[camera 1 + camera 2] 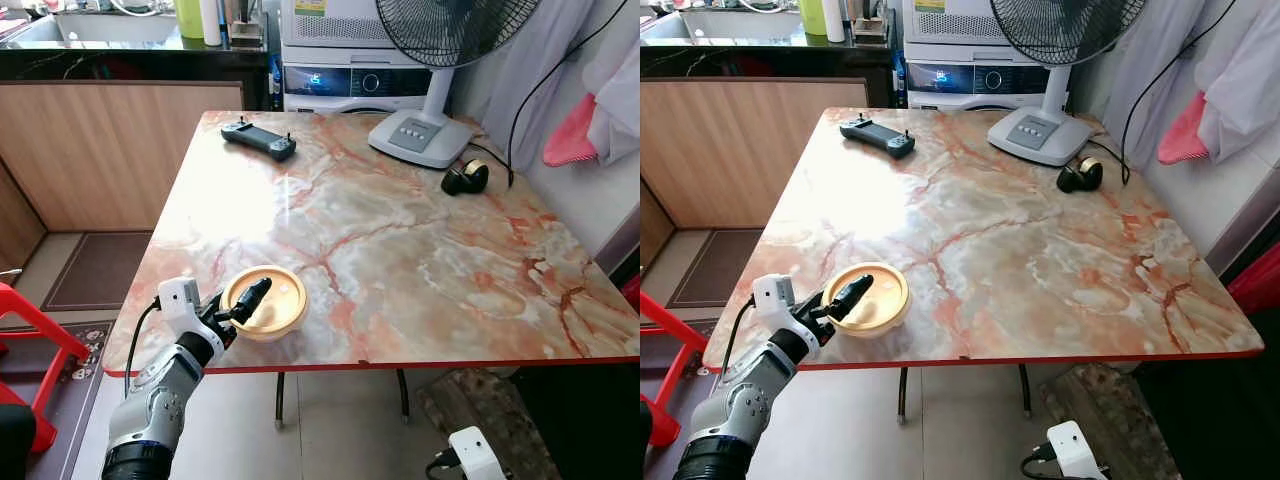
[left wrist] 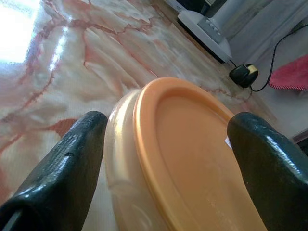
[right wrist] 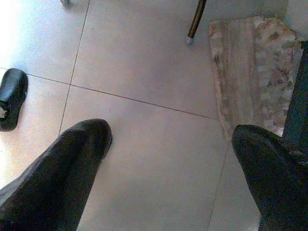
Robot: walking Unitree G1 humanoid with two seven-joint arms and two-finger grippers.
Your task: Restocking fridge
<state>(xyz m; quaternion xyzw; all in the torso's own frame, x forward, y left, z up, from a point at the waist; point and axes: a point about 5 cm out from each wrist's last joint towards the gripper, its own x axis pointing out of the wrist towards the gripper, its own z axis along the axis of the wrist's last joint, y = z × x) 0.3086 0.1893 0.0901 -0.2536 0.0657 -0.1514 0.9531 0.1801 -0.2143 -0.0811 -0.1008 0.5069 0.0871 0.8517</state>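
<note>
1. Take the table as your landmark: its marble-patterned top, orange and white with a red edge, lies in front of you.
2. Your tub, a round cream container with an orange lid, sits on the table at the near edge, toward the left corner.
3. Your left gripper reaches in over that near edge and is at the tub. One finger lies across the lid in the head views.
4. In the left wrist view the fingers stand apart, one on each side of the tub. You cannot tell from the frames whether they touch its wall.
5. Your right gripper hangs below the table, pointing at the tiled floor. Its fingers are spread wide with nothing between them.
6. On the floor by the right gripper lie a mat and a dark shoe; a table leg stands near.
7. At the far side of the table stands a fan, with a black tape dispenser just beside its base.
8. A black controller lies at the far left of the table.
9. A red stool stands on the floor left of the table.
</note>
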